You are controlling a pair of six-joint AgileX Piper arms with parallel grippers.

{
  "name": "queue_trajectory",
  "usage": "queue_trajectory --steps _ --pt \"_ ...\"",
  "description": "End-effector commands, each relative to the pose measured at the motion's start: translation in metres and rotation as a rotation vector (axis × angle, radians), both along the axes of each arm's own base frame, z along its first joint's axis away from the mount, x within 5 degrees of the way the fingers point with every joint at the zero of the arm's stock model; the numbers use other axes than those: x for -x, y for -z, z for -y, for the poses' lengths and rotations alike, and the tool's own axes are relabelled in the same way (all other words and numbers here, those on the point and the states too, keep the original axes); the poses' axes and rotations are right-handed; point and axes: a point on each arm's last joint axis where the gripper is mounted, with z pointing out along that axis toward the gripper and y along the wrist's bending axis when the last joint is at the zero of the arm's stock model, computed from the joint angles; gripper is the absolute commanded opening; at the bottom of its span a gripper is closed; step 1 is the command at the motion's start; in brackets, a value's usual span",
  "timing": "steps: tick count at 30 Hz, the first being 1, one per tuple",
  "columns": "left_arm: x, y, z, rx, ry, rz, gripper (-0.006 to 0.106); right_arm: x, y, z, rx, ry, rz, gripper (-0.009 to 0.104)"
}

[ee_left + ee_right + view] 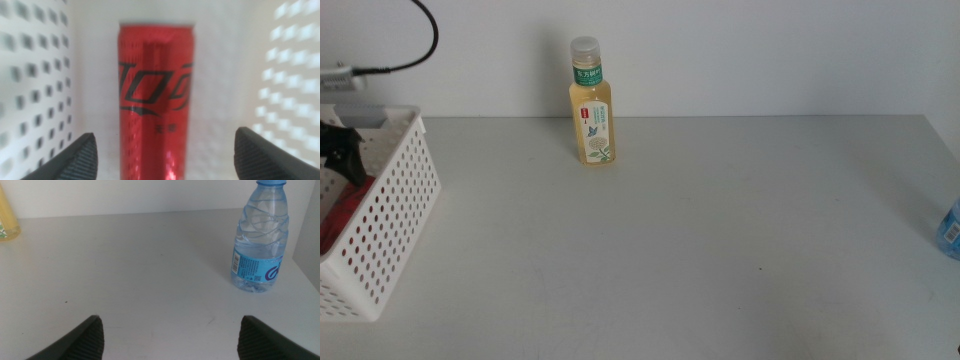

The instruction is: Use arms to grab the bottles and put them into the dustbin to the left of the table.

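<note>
A slim red soda can [155, 95] lies on the floor of the white perforated dustbin [390, 215] at the table's left end, and it shows as a red patch [334, 228] in the middle view. My left gripper [165, 136] hangs open inside the dustbin, its jaws wide apart and clear of the can. The yellow tea bottle [592, 102] stands upright at the back of the table. A clear water bottle [260, 237] with a blue cap stands upright ahead of my open, empty right gripper [170, 324], off to one side. Its blue label [951, 230] peeks in at the right edge.
The light-grey table [700, 230] stretches between the dustbin and the water bottle, with a white wall behind it. A black cable [415, 45] loops above the dustbin. The tea bottle's edge [7, 222] shows far off in the right wrist view.
</note>
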Motion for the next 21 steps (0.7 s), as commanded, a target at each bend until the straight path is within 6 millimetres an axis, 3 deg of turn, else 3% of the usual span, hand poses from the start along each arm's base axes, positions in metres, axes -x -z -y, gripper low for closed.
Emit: queue_trajectory --steps 1,6,10,17,21 --pt "0.013 -0.063 0.022 -0.026 0.008 0.187 0.094 0.001 -0.011 0.001 0.018 0.009 0.102 0.071" --pt "0.046 -0.111 0.075 -0.082 0.074 0.45 0.094 0.001 -0.011 0.001 0.018 0.009 0.102 0.071" --pt "0.081 -0.13 0.116 -0.093 0.154 0.663 0.094 0.001 -0.011 0.001 0.018 0.009 0.102 0.071" --pt "0.136 -0.14 0.157 -0.033 0.241 0.849 0.094 0.001 -0.011 0.001 0.018 0.009 0.102 0.071" --pt "0.161 -0.131 0.171 0.014 0.273 0.898 0.094 0.001 -0.011 0.001 0.018 0.009 0.102 0.071"
